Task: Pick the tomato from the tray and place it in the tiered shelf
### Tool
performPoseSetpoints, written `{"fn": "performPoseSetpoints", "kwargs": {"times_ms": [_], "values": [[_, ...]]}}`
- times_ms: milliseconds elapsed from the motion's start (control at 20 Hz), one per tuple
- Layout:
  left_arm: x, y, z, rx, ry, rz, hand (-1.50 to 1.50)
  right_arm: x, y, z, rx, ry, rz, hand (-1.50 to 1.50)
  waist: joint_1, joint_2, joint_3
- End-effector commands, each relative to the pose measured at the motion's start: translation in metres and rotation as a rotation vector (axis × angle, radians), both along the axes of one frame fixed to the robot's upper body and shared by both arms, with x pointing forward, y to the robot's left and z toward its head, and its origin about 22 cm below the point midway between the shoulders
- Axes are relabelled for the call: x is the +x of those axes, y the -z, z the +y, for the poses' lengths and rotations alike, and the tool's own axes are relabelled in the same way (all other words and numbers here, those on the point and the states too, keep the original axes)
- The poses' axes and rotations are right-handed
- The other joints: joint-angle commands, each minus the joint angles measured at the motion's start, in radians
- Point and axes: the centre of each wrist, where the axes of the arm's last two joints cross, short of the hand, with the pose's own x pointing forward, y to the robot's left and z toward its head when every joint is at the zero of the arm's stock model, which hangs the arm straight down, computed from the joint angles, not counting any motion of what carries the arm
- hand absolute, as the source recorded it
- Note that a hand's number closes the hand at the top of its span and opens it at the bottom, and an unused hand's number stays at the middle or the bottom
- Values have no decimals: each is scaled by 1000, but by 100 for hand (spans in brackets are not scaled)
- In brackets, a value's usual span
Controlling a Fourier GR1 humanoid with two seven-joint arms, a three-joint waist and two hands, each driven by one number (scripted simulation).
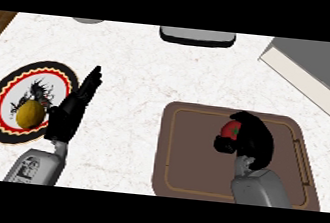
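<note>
In the head view, the right hand [249,136] sits over the brown tray [192,171], its fingers curled round the red tomato [232,129], which peeks out on the hand's left side, still above the tray. The left hand [76,105] rests on the white counter [149,72] with its fingers straight and pressed together, pointing away. Just left of that hand lies a patterned round plate [6,93] carrying a yellow fruit [30,114]. Far beyond the right hand, a grey shelf edge [313,72] shows.
</note>
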Motion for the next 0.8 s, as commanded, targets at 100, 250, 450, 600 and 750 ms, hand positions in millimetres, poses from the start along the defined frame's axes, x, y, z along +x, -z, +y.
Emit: {"fn": "performPoseSetpoints", "kwargs": {"times_ms": [100, 250, 450, 600, 750], "values": [[8, 9, -11, 11, 0, 13, 0, 1, -8, 8, -66, 13, 49, 150, -4, 3, 3], [-10, 5, -5, -2, -4, 4, 0, -3, 3, 0, -67, 12, 20, 150, -1, 2, 3], [8, -3, -9, -3, 32, 2, 0, 43, -16, 31, -91, 102, -2, 150, 19, 8, 3], [11, -10, -19, -3, 52, -15, 0, 87, -35, 19, -63, 195, -8, 150, 59, 25, 3], [9, -10, -26, 1, 78, -15, 0, 108, -57, 35, -69, 261, -72, 150, 74, 23, 3]]}}
